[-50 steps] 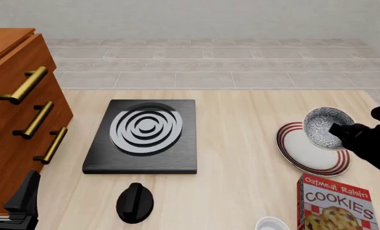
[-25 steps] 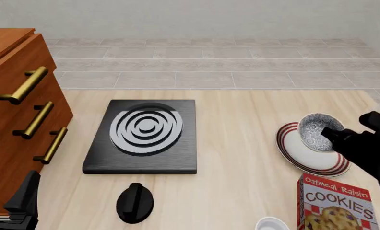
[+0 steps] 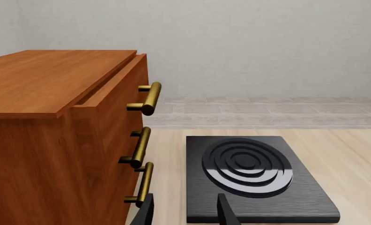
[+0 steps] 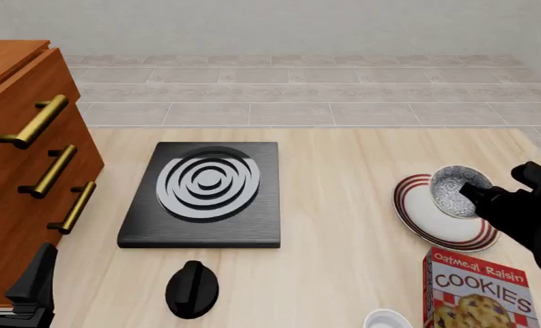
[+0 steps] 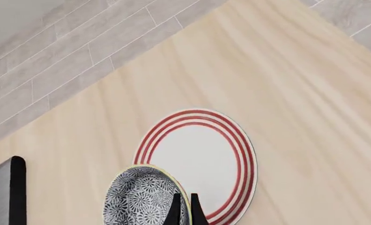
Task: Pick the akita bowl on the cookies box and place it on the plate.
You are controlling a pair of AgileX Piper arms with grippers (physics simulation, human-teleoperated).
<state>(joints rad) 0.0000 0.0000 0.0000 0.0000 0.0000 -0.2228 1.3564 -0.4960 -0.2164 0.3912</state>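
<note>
The small round speckled akita bowl (image 4: 458, 190) hangs over the wide white plate with red rings (image 4: 444, 212), gripped at its rim by the right pincer (image 4: 477, 193). In the right wrist view the two dark fingertips (image 5: 174, 212) sit close together on the bowl's edge, clamped on it. A rim grip suits a release straight down onto the plate; whether the bowl already touches the plate I cannot tell. The red rectangular cookies box (image 4: 477, 290) stands on the pale wooden counter (image 4: 343, 164) near the plate, with nothing on top. The left pincer (image 3: 183, 211) idles with fingers apart by the wooden drawer cabinet (image 4: 24, 171).

Count: one speckled bowl, one plate, one box, one black ringed stove plate (image 4: 207, 191), one black knob (image 4: 192, 289), three brass handles, one plain white bowl (image 4: 386, 319).
</note>
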